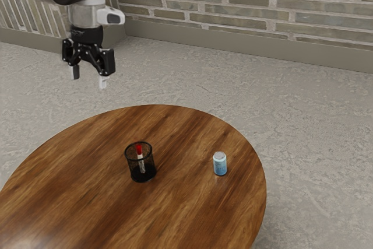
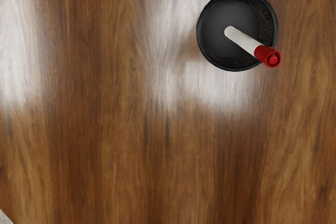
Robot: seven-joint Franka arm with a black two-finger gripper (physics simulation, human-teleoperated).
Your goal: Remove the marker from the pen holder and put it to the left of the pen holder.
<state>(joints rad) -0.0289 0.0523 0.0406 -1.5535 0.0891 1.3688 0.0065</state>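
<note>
Marker [image 2: 242, 42] stands tilted in the holder [image 2: 201, 51] on the bench [image 2: 121, 145], lower than the hand [image 1: 88, 78] and off its axis. Hand state: released, fingers [image 1: 103, 82] apart.

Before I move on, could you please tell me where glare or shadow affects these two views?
Wrist view: broad pale glare streaks the table, some right beside the pen holder, though the marker's red cap and white barrel stay free of it; exterior view: a bright patch at the tabletop's lower left, well away from the holder, and no hard shadows that I can make out.
</note>
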